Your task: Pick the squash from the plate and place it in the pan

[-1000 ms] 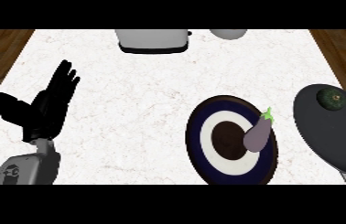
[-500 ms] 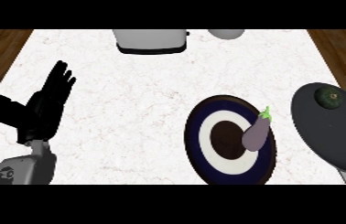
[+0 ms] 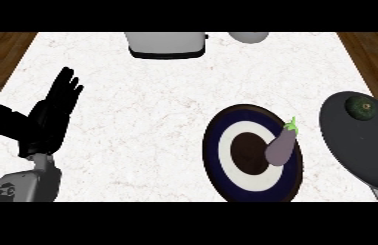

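Compared with the earlier frames, only the left hand [image 3: 50, 114] has shifted, sitting slightly lower and closer to the left edge of the counter [image 3: 148, 114]; every object on the counter lies where it did. Left side, near half: the left hand is held open, fingers straight and pointing toward the far side, tilted a little to the right, with nothing in its grasp. Its grey forearm [image 3: 29, 184] enters from the near left corner. The right hand does not appear in the view.

Right of centre, near half: a round plate [image 3: 221, 154] with a dark rim, a white ring and a dark centre. On its right part lies a purple, eggplant-like vegetable with a green stem, stem toward the far side, its body reaching from the dark centre out over the rim. It lies well apart from the left hand, across open counter. Right edge: the dark grey pan [image 3: 347, 139], partly cut off, just beside the plate. A dark green round vegetable [image 3: 363, 106] rests in its far part. Far edge: a pale grey appliance [image 3: 166, 44] left of centre, and a pale rounded object [image 3: 249, 37] to its right, both partly cut off.
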### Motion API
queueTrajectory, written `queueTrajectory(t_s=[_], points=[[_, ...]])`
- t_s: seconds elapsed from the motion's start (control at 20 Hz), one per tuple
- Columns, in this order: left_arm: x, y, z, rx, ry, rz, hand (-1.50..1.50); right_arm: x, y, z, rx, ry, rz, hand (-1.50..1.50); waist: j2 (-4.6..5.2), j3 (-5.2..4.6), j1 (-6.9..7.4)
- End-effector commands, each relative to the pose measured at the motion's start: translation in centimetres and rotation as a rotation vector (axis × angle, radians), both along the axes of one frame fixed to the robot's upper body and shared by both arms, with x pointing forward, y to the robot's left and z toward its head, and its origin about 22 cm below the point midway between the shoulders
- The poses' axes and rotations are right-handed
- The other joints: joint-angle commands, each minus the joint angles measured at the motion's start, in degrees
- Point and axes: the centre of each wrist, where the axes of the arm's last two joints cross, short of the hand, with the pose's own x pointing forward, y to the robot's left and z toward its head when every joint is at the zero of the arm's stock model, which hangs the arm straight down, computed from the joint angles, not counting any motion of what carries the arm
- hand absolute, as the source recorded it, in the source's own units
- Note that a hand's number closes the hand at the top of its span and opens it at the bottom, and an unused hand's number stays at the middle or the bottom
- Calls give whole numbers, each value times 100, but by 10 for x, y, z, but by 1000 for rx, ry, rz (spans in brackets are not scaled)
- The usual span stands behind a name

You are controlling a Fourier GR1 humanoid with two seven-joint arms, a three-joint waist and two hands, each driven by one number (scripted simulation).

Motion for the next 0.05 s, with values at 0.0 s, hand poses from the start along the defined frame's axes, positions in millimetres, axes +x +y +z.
queueTrajectory(t_s=[0.0], points=[[-6,-7,-4,-7,10,3,0,-21,-9,14,10,-95,102,-150,-2,-1,21]])
